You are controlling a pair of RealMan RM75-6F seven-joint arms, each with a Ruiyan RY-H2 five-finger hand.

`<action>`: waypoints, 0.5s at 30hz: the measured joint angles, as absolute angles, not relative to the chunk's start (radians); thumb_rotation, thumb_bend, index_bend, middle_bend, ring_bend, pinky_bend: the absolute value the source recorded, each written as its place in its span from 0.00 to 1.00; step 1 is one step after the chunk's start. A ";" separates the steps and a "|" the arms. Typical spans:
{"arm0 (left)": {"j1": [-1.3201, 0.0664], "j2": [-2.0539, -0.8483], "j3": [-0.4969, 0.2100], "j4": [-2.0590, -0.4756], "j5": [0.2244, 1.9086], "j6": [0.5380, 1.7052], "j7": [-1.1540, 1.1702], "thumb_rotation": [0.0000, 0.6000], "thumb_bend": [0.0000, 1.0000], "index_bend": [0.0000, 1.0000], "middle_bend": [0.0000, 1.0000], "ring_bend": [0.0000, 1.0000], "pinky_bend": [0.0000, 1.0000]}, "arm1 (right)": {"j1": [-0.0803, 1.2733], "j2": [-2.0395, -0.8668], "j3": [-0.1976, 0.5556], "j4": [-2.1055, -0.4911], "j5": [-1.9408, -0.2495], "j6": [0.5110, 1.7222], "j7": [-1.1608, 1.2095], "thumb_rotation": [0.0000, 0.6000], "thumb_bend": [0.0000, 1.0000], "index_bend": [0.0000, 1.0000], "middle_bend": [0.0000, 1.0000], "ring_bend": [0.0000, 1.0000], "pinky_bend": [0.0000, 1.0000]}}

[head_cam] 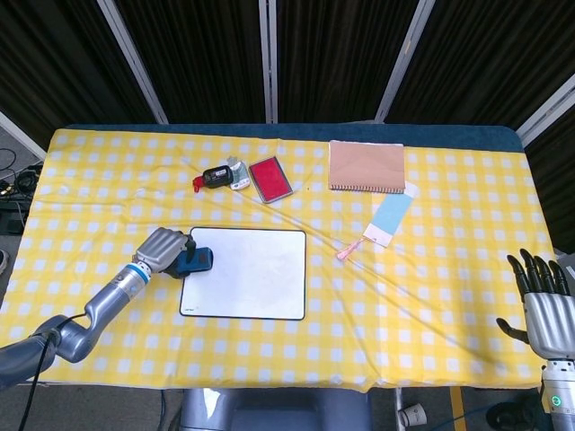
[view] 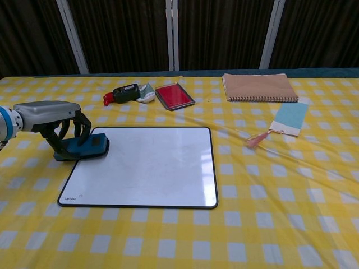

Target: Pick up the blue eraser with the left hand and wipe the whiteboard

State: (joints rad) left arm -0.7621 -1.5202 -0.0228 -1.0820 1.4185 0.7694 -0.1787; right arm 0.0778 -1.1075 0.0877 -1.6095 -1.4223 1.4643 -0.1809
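Note:
My left hand [head_cam: 163,249] [view: 53,119] grips the blue eraser [head_cam: 196,261] [view: 85,148] from above. The eraser sits at the whiteboard's far left corner, overhanging its left edge. The whiteboard [head_cam: 252,274] [view: 148,165] lies flat on the yellow checked cloth, its surface white and blank apart from a small mark at the near left corner. My right hand [head_cam: 541,301] stays off the table at the lower right of the head view, fingers spread and holding nothing. The chest view does not show it.
At the back lie a black and red device [head_cam: 215,176] [view: 124,92], a red pad [head_cam: 269,178] [view: 174,95] and a tan notebook [head_cam: 366,166] [view: 259,87]. A light blue card with a pink tassel [head_cam: 388,218] [view: 287,119] lies right of the board.

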 measured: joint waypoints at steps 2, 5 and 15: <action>-0.756 -1.497 -0.028 -1.091 1.417 0.783 -0.181 1.00 0.25 0.52 0.44 0.40 0.53 | 0.077 -1.106 0.087 -1.612 -1.425 1.466 -0.178 1.00 0.00 0.00 0.00 0.00 0.00; -0.746 -1.464 -0.034 -1.102 1.409 0.796 -0.178 1.00 0.26 0.52 0.44 0.40 0.53 | 0.077 -1.104 0.087 -1.614 -1.429 1.468 -0.176 1.00 0.00 0.00 0.00 0.00 0.00; -0.700 -1.419 -0.016 -1.070 1.375 0.789 -0.168 1.00 0.25 0.52 0.44 0.40 0.53 | 0.074 -1.099 0.079 -1.630 -1.451 1.479 -0.175 1.00 0.00 0.00 0.00 0.00 0.00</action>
State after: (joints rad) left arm -0.6999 -1.4189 -0.0164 -1.0700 1.3754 0.7888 -0.1682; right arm 0.0736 -1.0989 0.0793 -1.6300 -1.4510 1.4788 -0.1754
